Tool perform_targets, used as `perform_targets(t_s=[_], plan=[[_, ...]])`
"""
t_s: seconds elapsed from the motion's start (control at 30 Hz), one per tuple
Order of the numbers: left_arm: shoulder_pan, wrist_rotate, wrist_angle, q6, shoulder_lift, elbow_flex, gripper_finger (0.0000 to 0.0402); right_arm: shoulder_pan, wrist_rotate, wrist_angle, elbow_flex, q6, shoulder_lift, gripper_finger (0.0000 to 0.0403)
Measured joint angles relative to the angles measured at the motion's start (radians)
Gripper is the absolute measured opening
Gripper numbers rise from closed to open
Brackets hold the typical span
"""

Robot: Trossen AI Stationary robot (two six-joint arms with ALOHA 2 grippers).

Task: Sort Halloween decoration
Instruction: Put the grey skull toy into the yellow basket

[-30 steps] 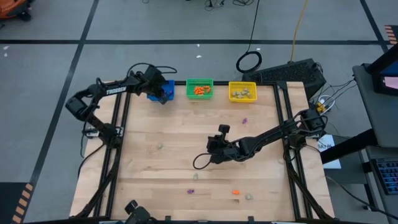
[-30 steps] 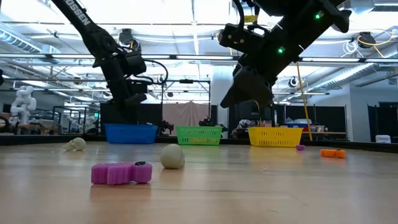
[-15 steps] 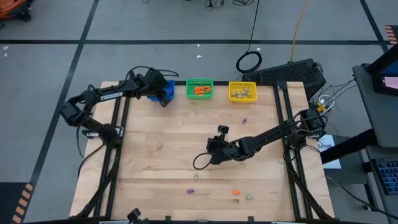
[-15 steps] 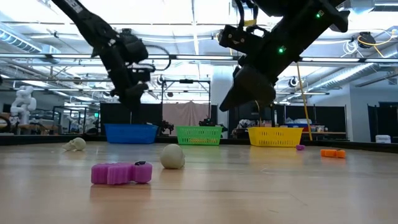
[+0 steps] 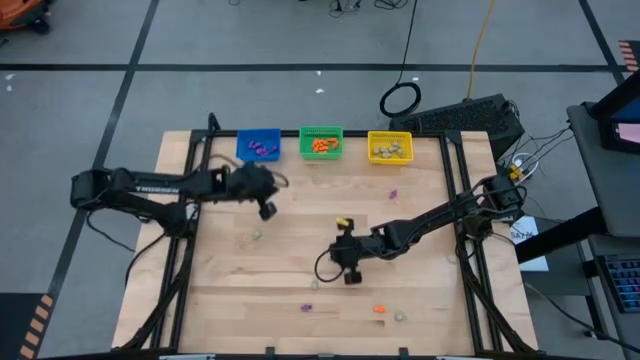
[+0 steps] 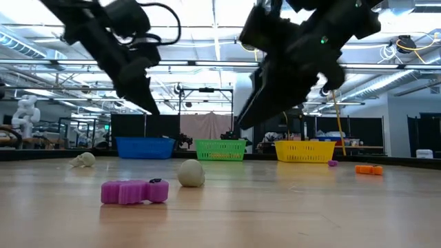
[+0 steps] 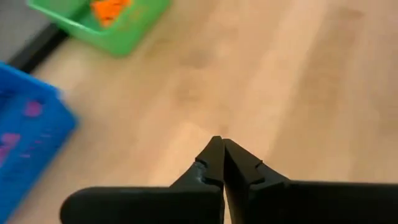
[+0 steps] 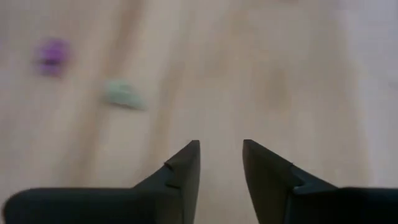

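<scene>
Small Halloween trinkets lie loose on the wooden table: a purple one [image 6: 134, 191], a pale ball [image 6: 191, 173], a pale one [image 5: 257, 236], an orange one [image 5: 379, 309] and a small purple one [image 5: 393, 192]. My left gripper [image 5: 266, 207] hangs shut and empty above the table's left middle, on the near side of the blue bin [image 5: 259, 146]; its tips [image 7: 222, 144] meet. My right gripper [image 5: 349, 274] hovers open over the table's centre, with bare wood between its fingers [image 8: 221, 155]. A purple trinket [image 8: 53, 53] and a pale one [image 8: 124, 94] lie ahead of it.
Three bins stand in a row at the far edge: the blue one with purple pieces, a green one [image 5: 321, 142] with orange pieces, a yellow one [image 5: 390, 147] with pale pieces. More trinkets lie near the front edge [image 5: 400, 316]. Black frame rails [image 5: 468, 250] run along both sides.
My left gripper has swung from above the blue bin toward the table's near side and centre, staying well above the wood. My right gripper has moved a little toward the near edge and turned at the wrist, its fingers now pointing more toward the near edge.
</scene>
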Motion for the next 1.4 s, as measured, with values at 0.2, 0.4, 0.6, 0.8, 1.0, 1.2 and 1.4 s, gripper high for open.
perform_targets(t_s=[0.2,0.4,0.6,0.8,1.0,1.2,1.4], plan=[[-0.22,-0.087,0.166,-0.121,-0.028,-0.118,0.0001,0.025,-0.202,0.089,0.005,-0.063,0.004,0.0159],[-0.373,-0.254,0.188,-0.228,-0.028,-0.141,0.0001,0.057,-0.23,0.015,0.131,-0.093,0.093,0.0198],[-0.47,-0.303,0.188,-0.263,-0.028,-0.141,0.0001,0.063,-0.231,-0.201,0.333,-0.214,0.234,0.0207],[-0.543,-0.391,0.177,-0.32,-0.028,-0.141,0.0001,0.062,-0.232,-0.357,0.509,-0.35,0.343,0.0202],[-0.589,-0.406,0.178,-0.32,-0.028,-0.141,0.0001,0.044,-0.283,-0.405,0.581,-0.417,0.402,0.0201],[-0.621,-0.428,0.179,-0.346,-0.028,-0.141,0.0001,0.017,-0.309,-0.421,0.581,-0.418,0.422,0.018],[-0.64,-0.434,0.18,-0.347,-0.028,-0.141,0.0001,-0.005,-0.371,-0.413,0.582,-0.425,0.428,0.0113]])
